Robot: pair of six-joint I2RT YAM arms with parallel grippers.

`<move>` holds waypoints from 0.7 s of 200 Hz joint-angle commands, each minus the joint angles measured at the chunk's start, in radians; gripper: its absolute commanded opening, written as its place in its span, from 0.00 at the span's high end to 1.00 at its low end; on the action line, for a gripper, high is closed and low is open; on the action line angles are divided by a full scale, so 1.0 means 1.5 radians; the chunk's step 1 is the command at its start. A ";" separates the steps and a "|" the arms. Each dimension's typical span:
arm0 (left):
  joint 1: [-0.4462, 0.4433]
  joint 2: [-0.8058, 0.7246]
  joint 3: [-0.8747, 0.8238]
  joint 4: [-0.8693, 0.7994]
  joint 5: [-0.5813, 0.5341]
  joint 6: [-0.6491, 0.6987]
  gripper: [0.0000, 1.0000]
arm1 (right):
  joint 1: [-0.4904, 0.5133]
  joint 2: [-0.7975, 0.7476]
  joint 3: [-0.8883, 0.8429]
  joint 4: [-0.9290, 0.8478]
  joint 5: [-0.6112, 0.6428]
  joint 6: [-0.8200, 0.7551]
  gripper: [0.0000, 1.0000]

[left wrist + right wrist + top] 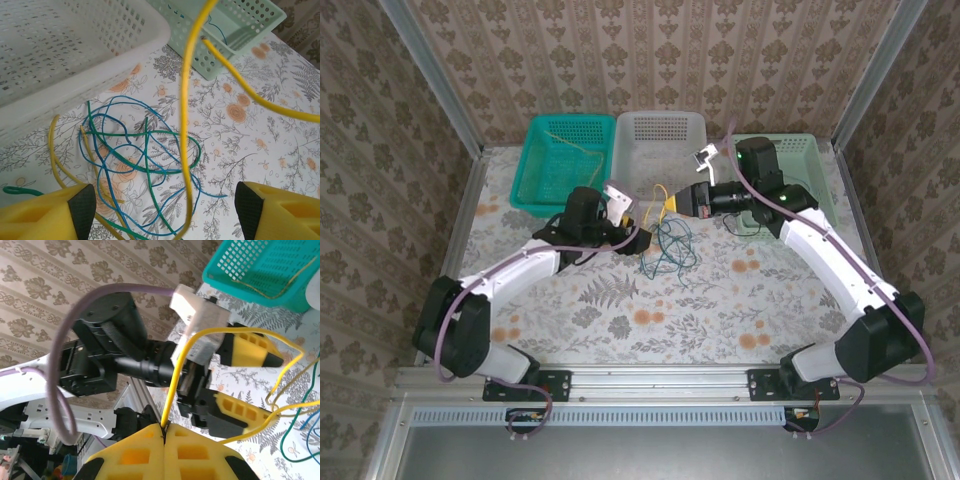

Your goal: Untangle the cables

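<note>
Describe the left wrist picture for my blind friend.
A yellow cable hangs between the fingers of the open left end effector, above a tangle of blue, green and yellow cables on a table. A white basket and green basket stand behind.

Beige damask wallpaper (pixel 650 60) (three sides) encloses a floral-clothed table (pixel 720 320).

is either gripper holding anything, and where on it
The right gripper pinches a yellow cable at its fingertips; where along the strand cannot be told. The left gripper is open, empty.

White arm shells (pixel 515 268), black joints (pixel 585 212), purple-grey cables (pixel 125 287), yellow claw fingers (pixel 35 215)
</note>
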 commanded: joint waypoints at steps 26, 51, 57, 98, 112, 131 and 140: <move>-0.015 0.028 0.048 0.002 -0.004 0.019 0.71 | -0.004 -0.036 -0.004 0.023 -0.022 0.007 1.00; -0.014 0.015 0.047 -0.013 -0.028 0.035 0.87 | -0.019 -0.042 -0.003 -0.021 -0.015 -0.020 1.00; -0.014 0.011 0.047 -0.022 -0.038 0.041 0.89 | -0.027 -0.043 -0.008 -0.024 -0.015 -0.023 1.00; -0.006 -0.024 0.043 -0.065 -0.158 0.059 0.94 | -0.051 -0.032 -0.007 -0.211 0.071 -0.147 1.00; -0.002 -0.037 0.037 -0.060 -0.193 0.053 0.94 | -0.050 -0.017 -0.005 -0.278 0.137 -0.192 1.00; 0.001 -0.056 0.026 -0.037 -0.247 0.031 0.96 | -0.051 0.004 -0.001 -0.353 0.264 -0.234 1.00; 0.004 -0.066 0.019 -0.022 -0.269 0.020 0.96 | -0.049 0.024 0.004 -0.382 0.328 -0.249 1.00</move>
